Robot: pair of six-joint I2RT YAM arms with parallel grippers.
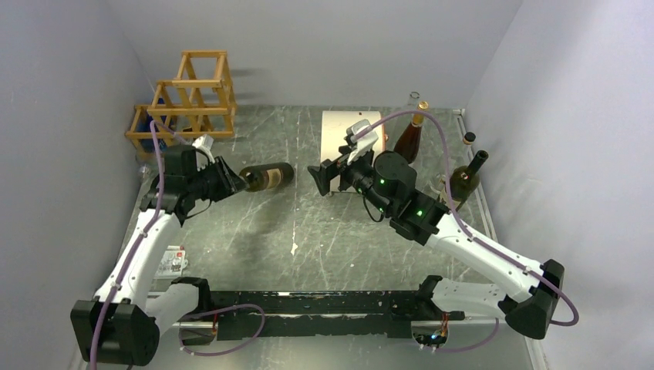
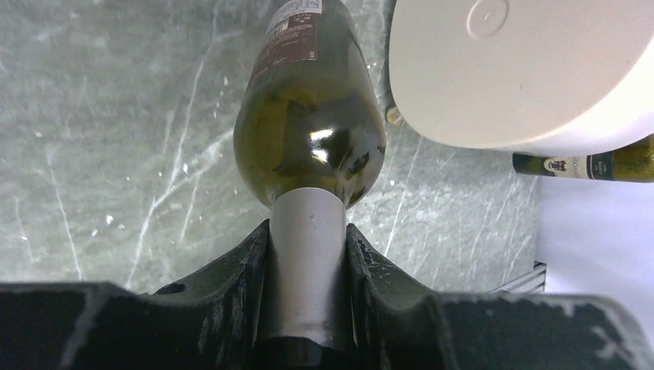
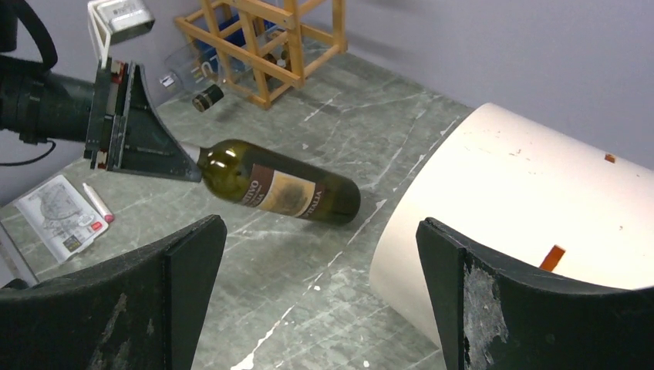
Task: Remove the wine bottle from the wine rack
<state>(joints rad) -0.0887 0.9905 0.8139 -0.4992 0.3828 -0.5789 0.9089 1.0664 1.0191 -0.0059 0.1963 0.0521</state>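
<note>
At ten o'clock on the table stands the wine rack (image 1: 193, 112). At its five o'clock, our left gripper (image 1: 235, 181) is clamped on the neck of the wine bottle (image 1: 270, 176), which points toward three o'clock, clear of the rack. We judge the removal done, with only the setting down left. Our right gripper (image 1: 320, 179) gapes wide, empty.

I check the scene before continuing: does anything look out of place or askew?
The wine bottle is held at a slant, gripped only at its neck by the left tool, outside the wine rack. A clear bottle lies on its side by the rack. No spill is visible.
</note>
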